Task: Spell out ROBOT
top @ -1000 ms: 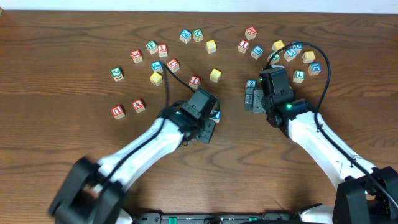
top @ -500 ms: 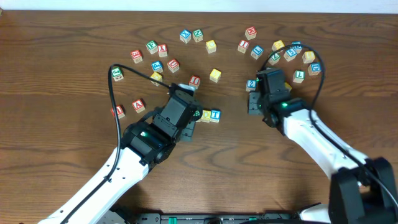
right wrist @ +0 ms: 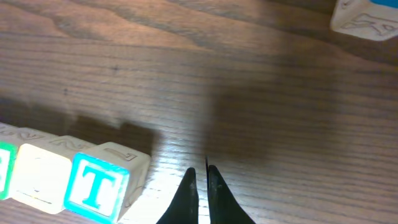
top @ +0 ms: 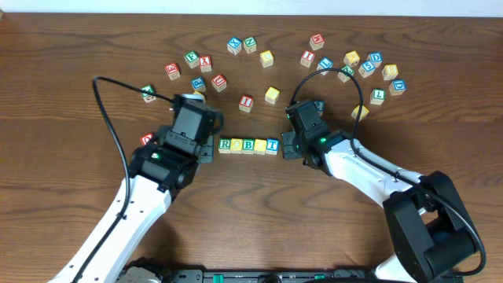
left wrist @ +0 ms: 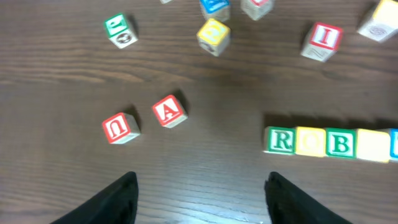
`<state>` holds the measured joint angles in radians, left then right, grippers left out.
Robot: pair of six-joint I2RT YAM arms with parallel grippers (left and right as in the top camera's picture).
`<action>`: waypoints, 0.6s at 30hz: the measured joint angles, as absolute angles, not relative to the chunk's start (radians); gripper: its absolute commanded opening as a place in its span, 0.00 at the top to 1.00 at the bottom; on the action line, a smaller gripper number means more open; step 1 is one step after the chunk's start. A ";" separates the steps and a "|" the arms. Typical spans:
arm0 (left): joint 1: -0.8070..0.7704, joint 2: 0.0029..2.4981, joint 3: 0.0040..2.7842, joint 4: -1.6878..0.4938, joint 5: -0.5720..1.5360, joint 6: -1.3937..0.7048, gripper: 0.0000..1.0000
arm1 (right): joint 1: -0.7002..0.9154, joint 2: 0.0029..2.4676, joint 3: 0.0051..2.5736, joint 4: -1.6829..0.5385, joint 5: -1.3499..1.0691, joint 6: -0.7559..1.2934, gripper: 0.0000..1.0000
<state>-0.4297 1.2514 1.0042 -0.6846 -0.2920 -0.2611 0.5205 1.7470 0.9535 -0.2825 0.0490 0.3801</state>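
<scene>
Right pincer [right wrist: 200, 171] closed beside T cube [right wrist: 95, 188]

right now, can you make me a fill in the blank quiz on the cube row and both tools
The cube row starts with a green R and ends with a blue ____.
The second cube, between R and the green B, has a ____ face.
The right tool is ____, gripping nothing.
The left tool is ____, holding no cube.
Missing words: T; yellow; shut; open

Looks like a robotics lab: robot arms [top: 140, 196] over wooden table [top: 47, 102].
</scene>
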 measured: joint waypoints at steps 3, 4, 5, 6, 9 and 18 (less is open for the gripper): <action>-0.407 1.251 1.004 -0.685 -0.294 -0.262 0.29 | 0.522 1.747 0.953 -0.282 0.048 0.386 0.99; -0.400 1.251 1.004 -0.685 -0.294 -0.263 0.29 | 0.522 1.747 0.953 -0.282 0.047 0.386 0.99; -0.393 1.251 1.004 -0.685 -0.294 -0.263 0.29 | 0.522 1.747 0.953 -0.282 0.047 0.387 0.99; -0.386 1.251 1.004 -0.685 -0.294 -0.263 0.28 | 0.522 1.747 0.953 -0.282 0.048 0.387 0.99; -0.368 1.251 1.004 -0.685 -0.294 -0.263 0.28 | 0.522 1.747 0.953 -0.282 0.047 0.387 0.99; -0.360 1.251 1.004 -0.685 -0.294 -0.263 0.28 | 0.522 1.747 0.953 -0.282 0.047 0.390 0.99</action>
